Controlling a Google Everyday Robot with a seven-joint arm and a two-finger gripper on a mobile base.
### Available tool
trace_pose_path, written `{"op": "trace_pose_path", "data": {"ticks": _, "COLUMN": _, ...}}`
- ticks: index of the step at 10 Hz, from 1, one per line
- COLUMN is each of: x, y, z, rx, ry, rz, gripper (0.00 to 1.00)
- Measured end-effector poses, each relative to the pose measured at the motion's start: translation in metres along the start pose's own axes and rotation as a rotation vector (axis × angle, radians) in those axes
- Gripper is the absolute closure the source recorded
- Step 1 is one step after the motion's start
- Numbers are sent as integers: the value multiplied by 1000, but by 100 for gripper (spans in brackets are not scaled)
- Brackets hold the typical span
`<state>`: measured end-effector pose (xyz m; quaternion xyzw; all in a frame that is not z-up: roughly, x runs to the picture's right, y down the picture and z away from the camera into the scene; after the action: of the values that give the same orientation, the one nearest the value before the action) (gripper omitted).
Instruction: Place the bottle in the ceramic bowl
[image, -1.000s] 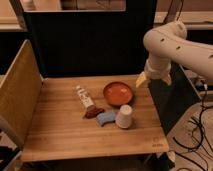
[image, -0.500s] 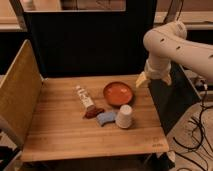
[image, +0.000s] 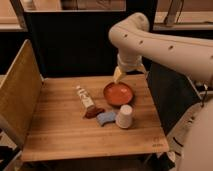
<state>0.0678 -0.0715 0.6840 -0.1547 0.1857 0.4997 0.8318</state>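
The bottle (image: 85, 97) lies on its side on the wooden bench (image: 60, 132), just left of the ceramic bowl (image: 107, 95) and close to its rim, its near end by a small brown object (image: 93, 113). It is not in the jaws: the gripper (image: 118, 75) hangs above the bowl's far edge, up and to the right of the bottle. The gripper is spread. A blue object (image: 106, 118) and an upturned white cup (image: 124, 116) sit in front of the bowl.
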Motion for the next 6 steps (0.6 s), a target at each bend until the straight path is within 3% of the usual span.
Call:
{"op": "trace_pose_path", "data": {"ticks": 1, "x": -16, "y": 13, "z": 1, "rx": -8, "ry": -11, "rz": -27, "gripper": 20}}
{"op": "trace_pose_path", "data": {"ticks": 3, "x": -48, "y": 43, "z": 10, "rx": -73, "ry": -40, "rz": -59, "gripper": 20}}
{"op": "trace_pose_path", "data": {"ticks": 6, "x": -78, "y": 98, "z": 32, "rx": -234, "ry": -55, "rz": -83, "gripper": 20}}
